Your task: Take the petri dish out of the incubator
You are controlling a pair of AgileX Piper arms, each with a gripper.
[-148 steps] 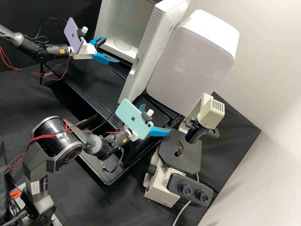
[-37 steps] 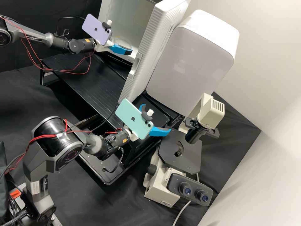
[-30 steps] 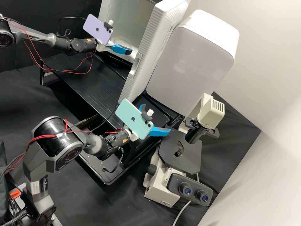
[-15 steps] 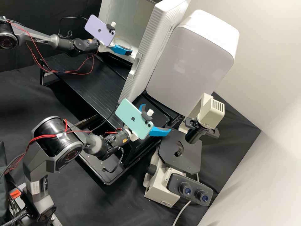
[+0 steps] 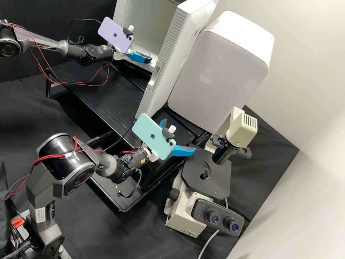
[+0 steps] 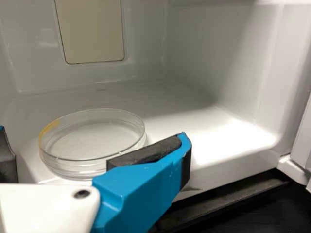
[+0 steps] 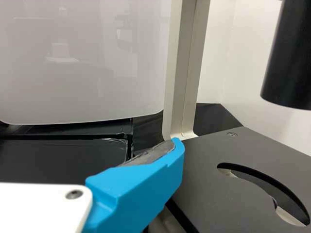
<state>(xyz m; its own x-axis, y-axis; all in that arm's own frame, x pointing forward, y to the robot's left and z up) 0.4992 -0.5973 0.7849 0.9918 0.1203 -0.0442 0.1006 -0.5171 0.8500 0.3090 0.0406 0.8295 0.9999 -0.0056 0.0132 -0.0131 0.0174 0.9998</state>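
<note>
A clear petri dish (image 6: 92,141) with a lid rests on the white floor of the open incubator (image 6: 218,131), near its front lip. My left gripper (image 6: 92,145) is open and straddles the dish: the blue finger (image 6: 146,170) lies close against one side, and the other finger stands a little off the opposite side. In the high view the left gripper (image 5: 138,54) sits at the incubator mouth, partly covering the petri dish (image 5: 141,46). My right gripper (image 5: 178,136) hangs open beside the microscope stage (image 5: 205,172), holding nothing.
The incubator's ribbed white door (image 5: 172,57) stands swung open beside a large white housing (image 5: 222,68). A microscope (image 5: 201,212) stands at the front right. A black raised bench (image 5: 107,97) runs under both arms. Red cables (image 5: 72,77) trail from the left arm.
The left arm has moved from outside the incubator into its opening and brought its fingers around the dish. In the last second it crept slightly further in. The right arm has stayed still.
</note>
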